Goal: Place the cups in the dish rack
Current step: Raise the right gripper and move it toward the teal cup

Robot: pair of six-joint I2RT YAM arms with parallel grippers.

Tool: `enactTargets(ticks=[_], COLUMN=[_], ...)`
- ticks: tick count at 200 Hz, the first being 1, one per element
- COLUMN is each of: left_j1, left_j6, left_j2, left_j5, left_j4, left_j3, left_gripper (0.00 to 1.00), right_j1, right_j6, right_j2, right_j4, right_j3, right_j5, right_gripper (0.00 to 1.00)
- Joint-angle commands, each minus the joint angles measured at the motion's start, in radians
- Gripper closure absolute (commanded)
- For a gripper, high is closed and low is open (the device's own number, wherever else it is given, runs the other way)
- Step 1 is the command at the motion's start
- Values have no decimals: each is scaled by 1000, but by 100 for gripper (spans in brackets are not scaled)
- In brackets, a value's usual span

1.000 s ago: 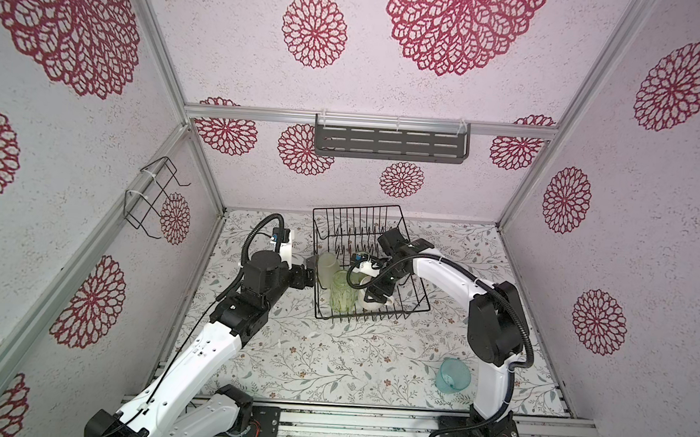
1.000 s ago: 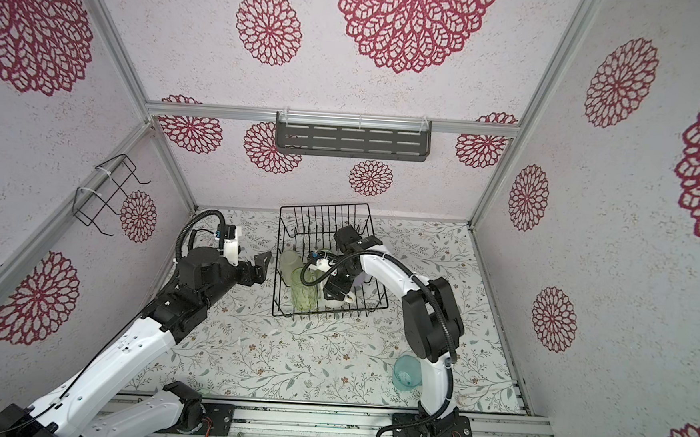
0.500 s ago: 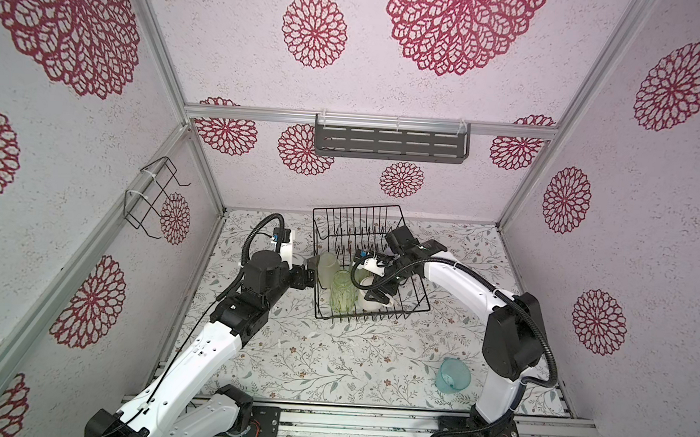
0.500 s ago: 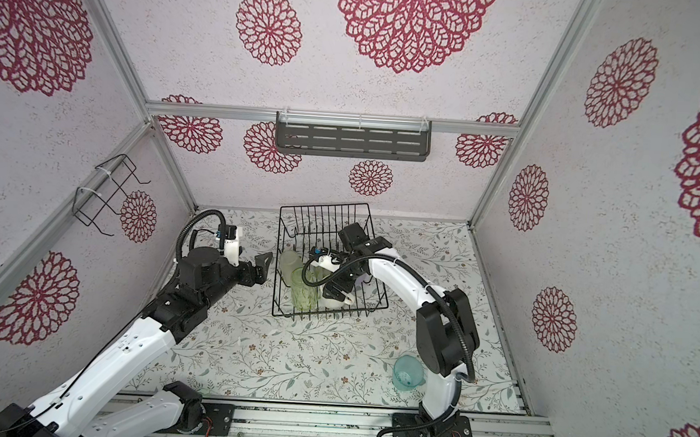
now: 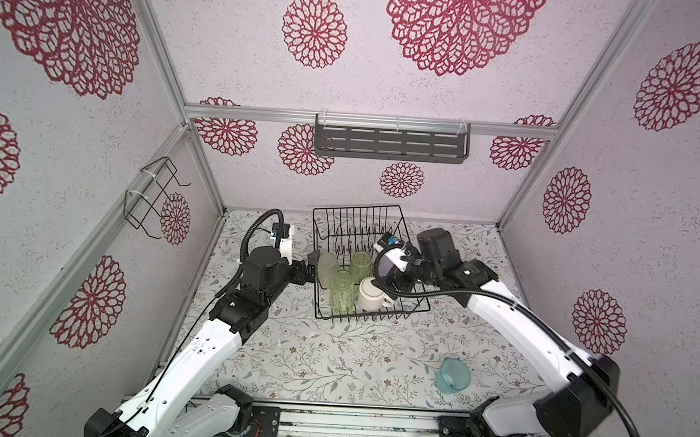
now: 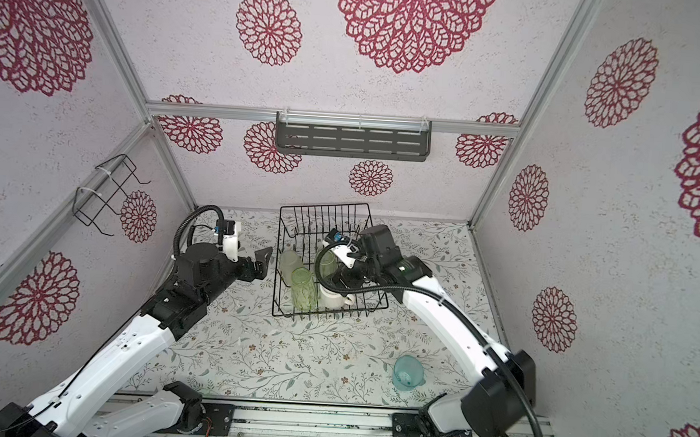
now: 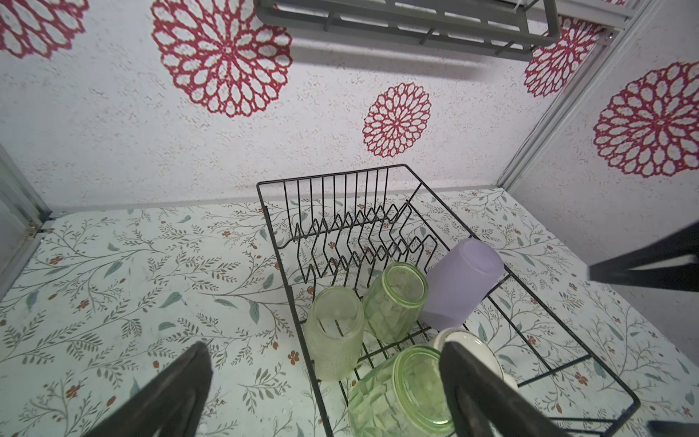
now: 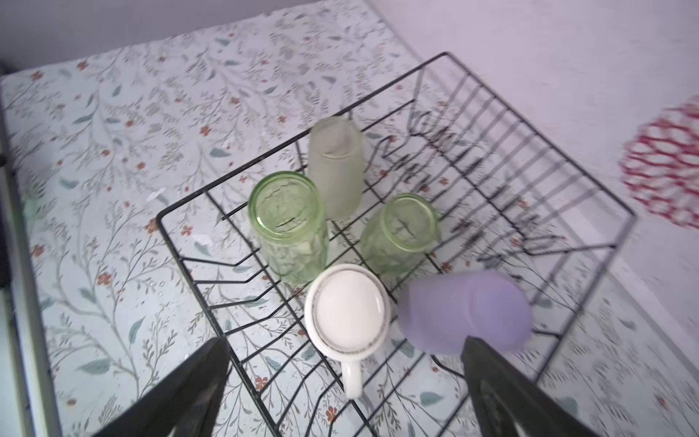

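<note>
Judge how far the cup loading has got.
Done: five cups sit in the dish rack: frosted tumbler, green patterned glass, pale green tumbler, white mug, lilac tumbler. In hand: nothing; left gripper and right gripper are open, empty. Left: the teal cup, on the table.

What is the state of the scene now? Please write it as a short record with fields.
rack: black wire dish rack on the table
inside rack: frosted tumbler, green patterned glass, pale green tumbler, all standing; white mug, base up; lilac tumbler, tilted
outside rack: translucent teal cup, on the table
left gripper: open, empty, beside the rack
right gripper: open, empty, above the white mug
</note>
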Motion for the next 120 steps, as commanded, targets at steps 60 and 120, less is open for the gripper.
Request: enactTargets(ticks=[60, 120], left_j1=[12, 27], left_j6=[-157, -230], left_j2=[19, 5], left_j5=[-144, -142], left_j4=[-17, -43], left_j3=[78, 104], left_gripper=[3, 3], right_j1=[-39, -48], right_j6=[795, 1499], right_j2=[-379, -273], right_j4=[-13, -589], right_j3=[-259, -256], right_j5=[518, 431], right_gripper=[5, 5])
